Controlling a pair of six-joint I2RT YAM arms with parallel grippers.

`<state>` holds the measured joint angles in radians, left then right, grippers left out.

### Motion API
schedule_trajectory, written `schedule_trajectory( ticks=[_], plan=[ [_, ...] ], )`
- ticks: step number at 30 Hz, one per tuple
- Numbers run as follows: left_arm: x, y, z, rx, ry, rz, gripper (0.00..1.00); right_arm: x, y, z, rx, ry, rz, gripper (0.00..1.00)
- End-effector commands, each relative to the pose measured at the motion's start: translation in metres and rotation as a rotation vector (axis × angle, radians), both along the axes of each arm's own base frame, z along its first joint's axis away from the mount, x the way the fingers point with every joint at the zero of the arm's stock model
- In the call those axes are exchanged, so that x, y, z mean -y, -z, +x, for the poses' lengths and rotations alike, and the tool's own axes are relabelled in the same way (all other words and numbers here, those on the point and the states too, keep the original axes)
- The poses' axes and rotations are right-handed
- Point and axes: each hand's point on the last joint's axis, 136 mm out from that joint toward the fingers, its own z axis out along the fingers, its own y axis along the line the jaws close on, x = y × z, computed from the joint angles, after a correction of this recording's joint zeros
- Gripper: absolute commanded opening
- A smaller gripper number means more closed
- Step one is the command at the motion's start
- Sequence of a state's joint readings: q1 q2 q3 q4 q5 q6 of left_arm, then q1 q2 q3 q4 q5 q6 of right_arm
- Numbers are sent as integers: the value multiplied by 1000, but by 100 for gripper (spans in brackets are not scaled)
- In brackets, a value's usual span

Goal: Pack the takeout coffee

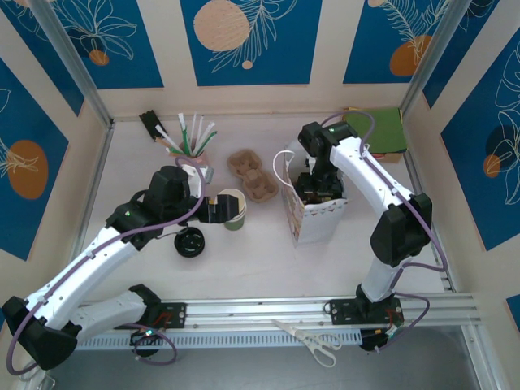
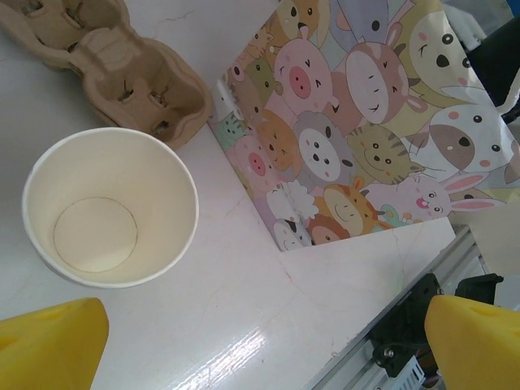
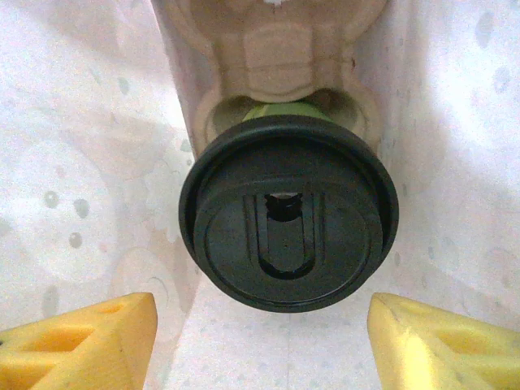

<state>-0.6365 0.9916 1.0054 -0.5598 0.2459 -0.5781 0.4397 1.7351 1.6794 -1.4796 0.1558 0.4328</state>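
Left claw [image 2: 264, 345] and right claw [image 3: 260, 329] both stand apart, the right over the takeout coffee [image 3: 288, 215] inside the bag [image 1: 317, 223]. An off-centre squeeze could tip it and spill it.

L tool [image 2: 266, 357] jaws fully apart; R tool [image 3: 260, 348] jaws apart.
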Motion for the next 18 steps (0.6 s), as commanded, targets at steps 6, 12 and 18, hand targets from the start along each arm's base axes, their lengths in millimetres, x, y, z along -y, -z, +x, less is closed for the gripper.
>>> schedule_trajectory(
  ticks=[6,12,18],
  plan=[
    [1,-18,14,41,-29,-12,100,-3,-45,-1,128,4,29,65],
    [-3,-37,27,110,-58,25,100,-5,-65,-1,195,13,49,59],
    [-6,-51,36,156,-80,62,100,-2,-85,-3,282,33,60,38]
  ],
)
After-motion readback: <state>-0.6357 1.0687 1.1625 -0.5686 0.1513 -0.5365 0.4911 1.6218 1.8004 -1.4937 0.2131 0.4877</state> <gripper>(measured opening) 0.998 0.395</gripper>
